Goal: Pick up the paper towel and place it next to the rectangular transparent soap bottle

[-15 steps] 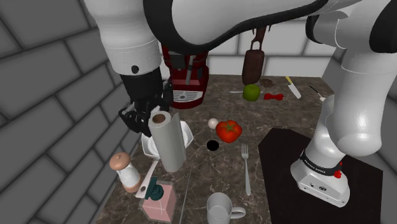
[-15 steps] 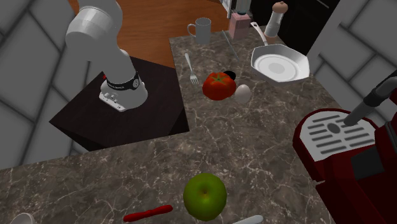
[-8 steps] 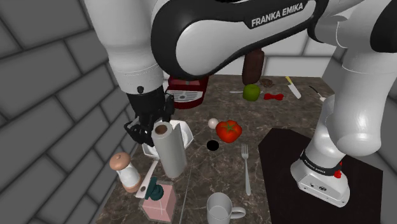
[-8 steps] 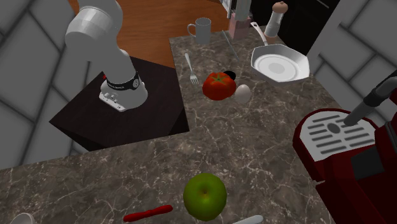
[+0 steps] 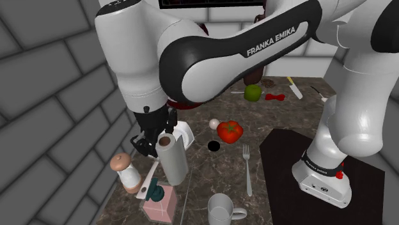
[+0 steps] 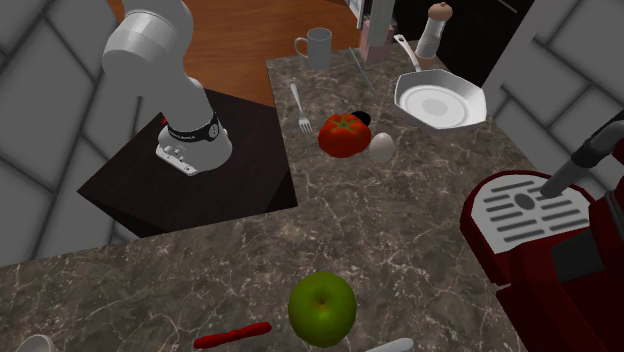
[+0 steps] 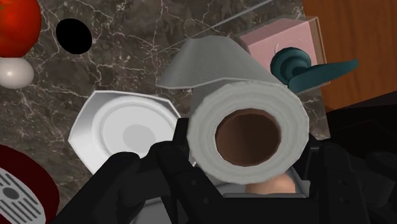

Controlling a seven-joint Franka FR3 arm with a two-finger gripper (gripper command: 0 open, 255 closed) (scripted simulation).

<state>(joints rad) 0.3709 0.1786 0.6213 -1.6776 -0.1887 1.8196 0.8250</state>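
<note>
My gripper is shut on the paper towel, a grey-white roll with a brown core, held tilted above the counter. It hangs just above and behind the soap bottle, a pink rectangular block with a teal pump. Looking along the gripper, the roll's end is clasped between the black fingers, and the soap bottle lies just beyond it. The soap bottle stands at the counter's far end in the second exterior view.
A pepper mill stands beside the soap bottle, with a white pan beside the roll. A mug, fork, tomato, egg and green apple lie nearby. A red coffee machine stands further off.
The gripper has come down with the paper towel, moving toward the soap bottle and pepper mill. The things on the counter have not moved.
</note>
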